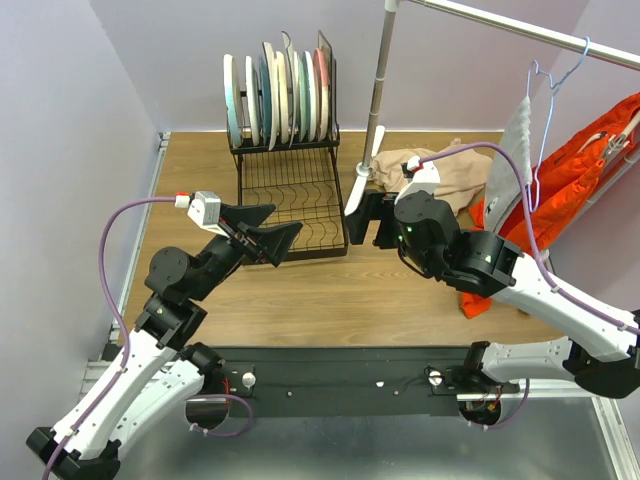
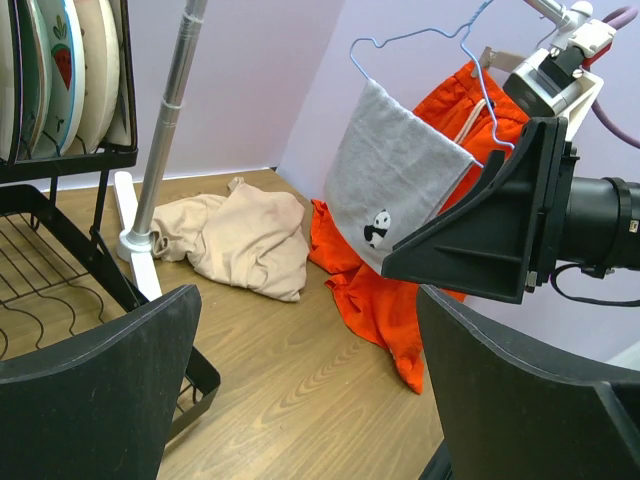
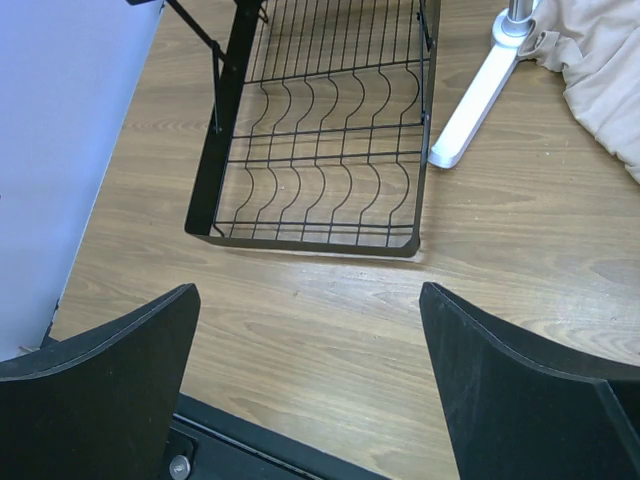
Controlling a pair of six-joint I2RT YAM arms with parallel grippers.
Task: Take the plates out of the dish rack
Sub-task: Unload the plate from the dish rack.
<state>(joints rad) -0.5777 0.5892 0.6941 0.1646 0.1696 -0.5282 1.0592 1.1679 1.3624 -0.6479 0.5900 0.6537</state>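
Dish rack (image 1: 290,190) stands at the far side of the surface (image 1: 400,295), close to the back wall. Plates (image 1: 280,95) stand upright in its upper basket, roughly seven, though their edges overlap and the count is unsure. The lower tray holds none, and no plate lies on the surface. The task looks unstarted, with every plate left to move.

Left hand (image 1: 285,220) and right hand (image 1: 370,222) are both spread wide, holding nothing, near the rack's front corners.

Room: lilac walls, wood-grain surface. Clothes rail (image 1: 378,80) stands right of the rack. Orange garment (image 1: 590,160) and grey cloth (image 1: 518,140) hang at the right. Beige garment (image 1: 450,175) is heaped by the rail's foot.
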